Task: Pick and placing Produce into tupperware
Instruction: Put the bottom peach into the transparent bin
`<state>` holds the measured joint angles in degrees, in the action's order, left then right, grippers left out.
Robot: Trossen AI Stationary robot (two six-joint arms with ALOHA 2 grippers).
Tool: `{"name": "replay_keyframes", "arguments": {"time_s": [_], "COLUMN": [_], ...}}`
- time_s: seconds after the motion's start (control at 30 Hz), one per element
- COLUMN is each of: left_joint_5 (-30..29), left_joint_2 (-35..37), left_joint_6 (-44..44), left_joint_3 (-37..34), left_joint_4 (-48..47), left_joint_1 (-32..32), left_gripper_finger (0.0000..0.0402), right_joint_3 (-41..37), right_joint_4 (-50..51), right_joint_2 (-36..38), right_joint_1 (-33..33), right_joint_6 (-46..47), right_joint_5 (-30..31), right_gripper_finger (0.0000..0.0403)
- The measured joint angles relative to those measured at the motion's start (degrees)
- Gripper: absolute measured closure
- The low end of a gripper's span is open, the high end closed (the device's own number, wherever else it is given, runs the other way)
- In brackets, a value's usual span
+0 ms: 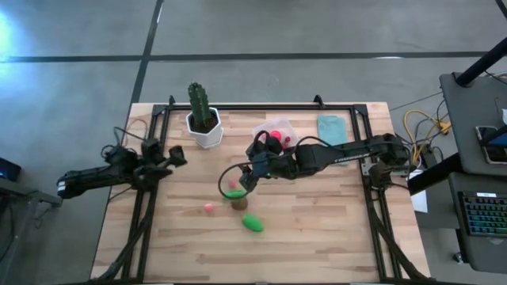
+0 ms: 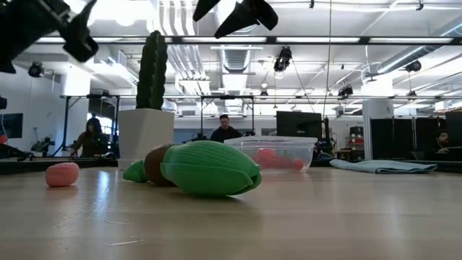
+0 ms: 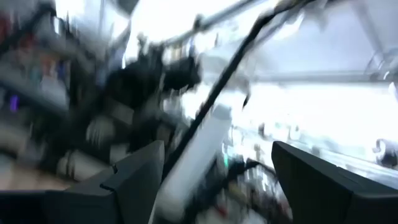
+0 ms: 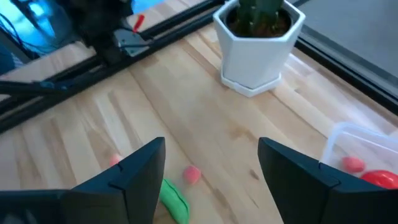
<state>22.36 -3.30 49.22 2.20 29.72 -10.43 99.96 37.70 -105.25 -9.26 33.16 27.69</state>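
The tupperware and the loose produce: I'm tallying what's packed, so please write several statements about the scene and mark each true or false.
1. The tupperware already holds red and pink pieces. True.
2. A green piece lies inside the container. False: it lies on the bare table, nearer the front edge.
3. The right gripper carries a piece of produce. False: its fingers are open with nothing between them, above the table near the brown ball.
4. The cactus stands upright in a white pot. True.
5. The left gripper is working over the container. False: it waits open at the table's left side.
6. A small pink piece lies loose on the table. True.
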Motion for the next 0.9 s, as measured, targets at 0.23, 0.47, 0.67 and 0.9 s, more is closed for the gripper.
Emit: {"name": "replay_keyframes", "arguments": {"time_s": [0.23, 0.47, 0.67, 0.9], "left_joint_5": [-6.7, -12.0, -18.4, -18.4], "left_joint_2": [-0.3, -0.2, -2.2, -7.5], "left_joint_6": [0.1, 4.4, 4.6, 9.1], "left_joint_3": [0.0, 0.0, 0.0, 0.1], "left_joint_4": [14.5, 20.3, 20.0, 18.3], "left_joint_1": [0.0, 0.0, 0.0, 0.0], "left_gripper_finger": [0.0118, 0.0118, 0.0118, 0.0118], "right_joint_3": [0.0, -0.1, -0.1, -0.1], "right_joint_4": [2.0, 1.5, -4.0, 1.4], "right_joint_2": [0.0, 0.6, 1.9, 9.8], "right_joint_1": [0.9, 2.6, 5.0, 9.6], "right_joint_6": [-0.2, -0.9, -6.4, -12.7], "right_joint_5": [-0.1, -2.3, -12.0, -18.6], "right_gripper_finger": [0.0157, 0.0163, 0.0166, 0.0171]}}
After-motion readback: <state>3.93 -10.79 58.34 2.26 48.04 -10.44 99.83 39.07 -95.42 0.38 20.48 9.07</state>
